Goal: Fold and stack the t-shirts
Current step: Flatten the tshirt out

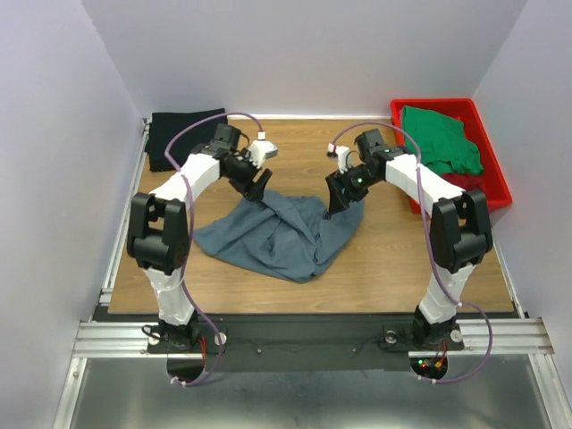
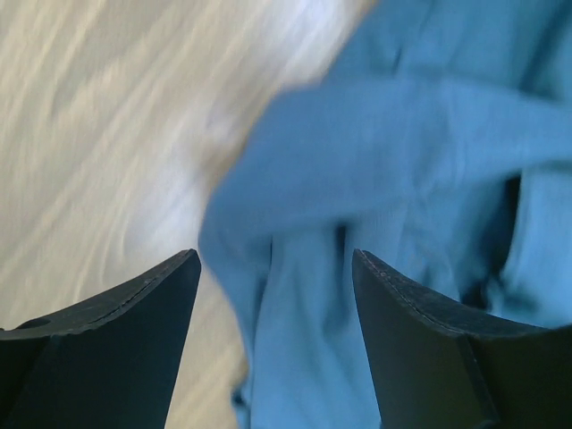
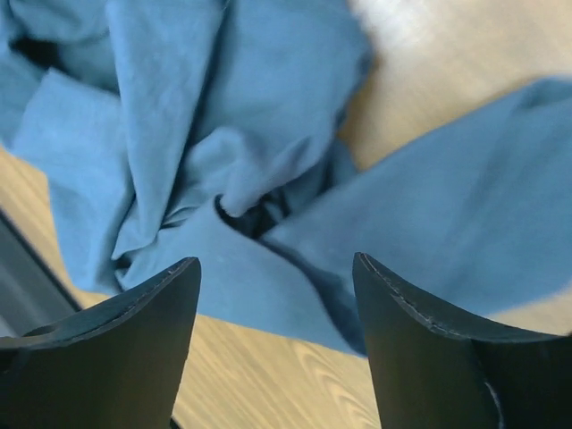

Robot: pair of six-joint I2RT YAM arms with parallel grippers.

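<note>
A slate blue-grey t-shirt (image 1: 281, 234) lies crumpled in the middle of the wooden table. It fills the left wrist view (image 2: 402, 179) and the right wrist view (image 3: 223, 134). My left gripper (image 1: 257, 188) hovers over the shirt's far left edge, open, with cloth below its jaws. My right gripper (image 1: 340, 198) hovers over the shirt's far right corner, open, with the cloth edge and bare wood between its jaws. A folded black t-shirt (image 1: 179, 136) lies at the far left. A green t-shirt (image 1: 440, 138) sits in the red tray, with a dark red one (image 1: 472, 183) under it.
The red plastic tray (image 1: 496, 170) stands at the far right against the wall. White walls close in the table on three sides. A metal rail (image 1: 304, 335) runs along the near edge by the arm bases.
</note>
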